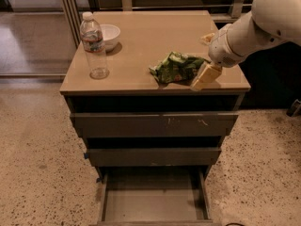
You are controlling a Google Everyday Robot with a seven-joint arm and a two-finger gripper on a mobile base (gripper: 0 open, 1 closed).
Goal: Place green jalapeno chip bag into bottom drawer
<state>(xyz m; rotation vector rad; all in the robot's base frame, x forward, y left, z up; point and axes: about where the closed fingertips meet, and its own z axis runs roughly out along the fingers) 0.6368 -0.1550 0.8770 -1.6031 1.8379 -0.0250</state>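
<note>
The green jalapeno chip bag [176,66] lies crumpled on the tan cabinet top [150,32], right of the middle and near the front edge. My gripper [205,76] hangs from the white arm at the right, just right of the bag and low over the cabinet's front right edge, its yellowish fingers pointing down and to the left. The bottom drawer [154,202] is pulled out below, a shallow tray with a bare grey floor.
A clear water bottle [93,45] stands at the front left of the top, with a white bowl [108,35] behind it. Two flat-fronted grey drawers [153,124] are above the open one. Speckled floor surrounds the cabinet; a metal frame stands behind.
</note>
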